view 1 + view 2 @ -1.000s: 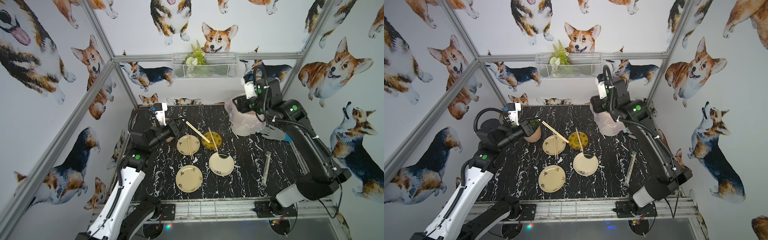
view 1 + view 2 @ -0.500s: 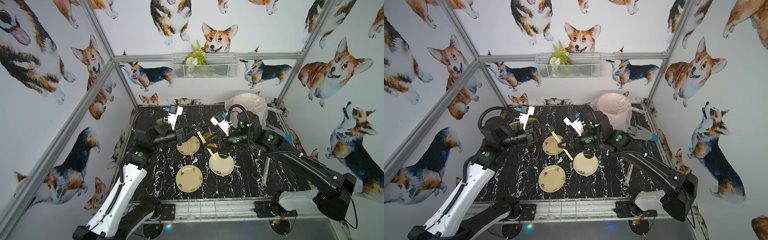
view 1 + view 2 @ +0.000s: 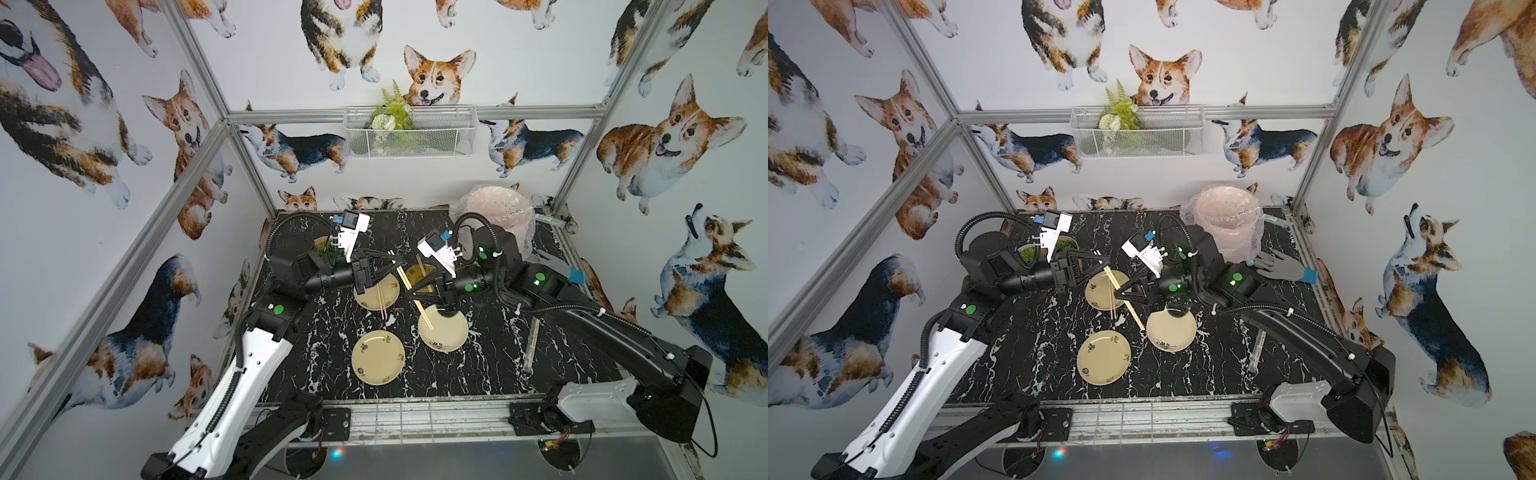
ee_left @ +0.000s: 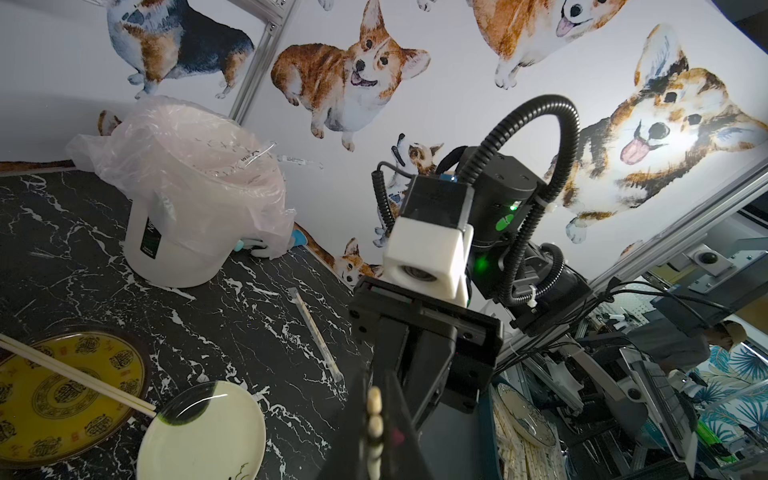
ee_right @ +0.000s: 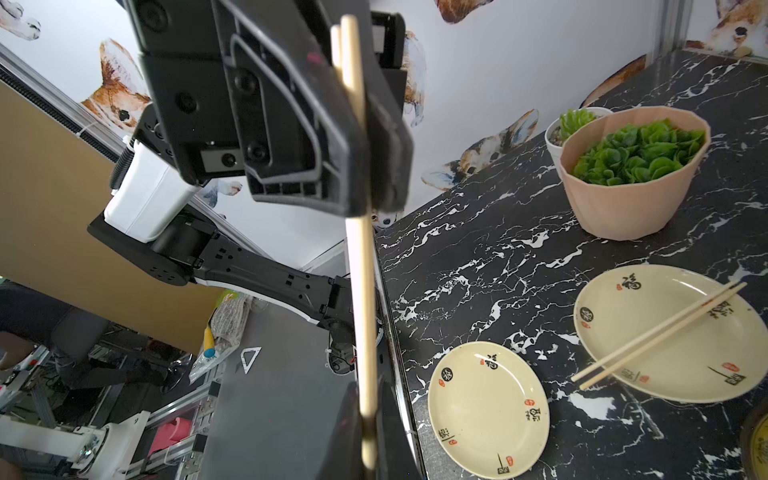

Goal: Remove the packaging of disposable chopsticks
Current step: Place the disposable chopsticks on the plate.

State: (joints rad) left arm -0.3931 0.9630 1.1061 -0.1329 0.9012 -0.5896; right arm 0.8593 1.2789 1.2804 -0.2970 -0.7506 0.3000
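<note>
While both arms meet above the plates, one pair of disposable chopsticks (image 5: 360, 299) hangs slanted in the air between them and shows as plain pale wood in the right wrist view. The left gripper (image 3: 400, 265) is clamped tight on the pair near its far end. The right gripper (image 3: 410, 296) is pinched closed on it around the middle, close beside the left one. The pair's near end hangs by the edge of a cream plate (image 3: 451, 336). Near the right arm, one clear packaging (image 3: 532, 345) sleeve with sticks inside lies flat on the black marble table (image 3: 490, 365). The lined bin (image 4: 178, 257) stands at the back.
</note>
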